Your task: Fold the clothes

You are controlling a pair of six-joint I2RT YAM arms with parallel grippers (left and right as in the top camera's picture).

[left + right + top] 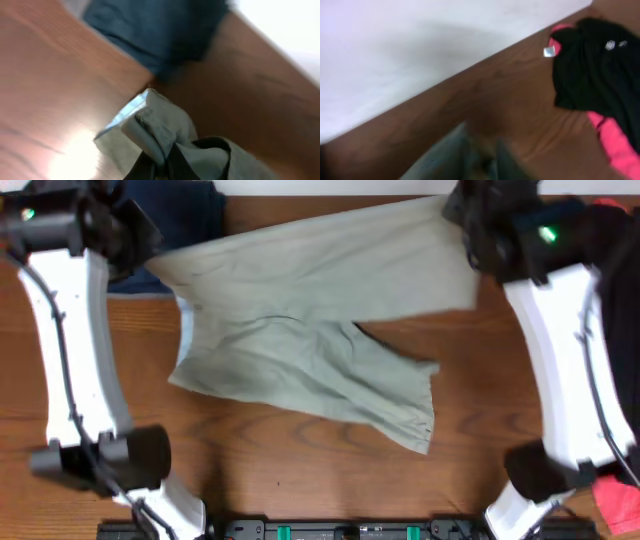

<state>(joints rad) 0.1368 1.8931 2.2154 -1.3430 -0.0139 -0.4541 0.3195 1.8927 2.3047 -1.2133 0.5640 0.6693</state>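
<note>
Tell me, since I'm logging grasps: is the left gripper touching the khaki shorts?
Touching. The left wrist view shows the left gripper with its dark jaws closed on a bunched corner of the khaki shorts.

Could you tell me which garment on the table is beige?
The shorts, spread across the middle; the other two are a navy garment and a black-and-pink garment.
</note>
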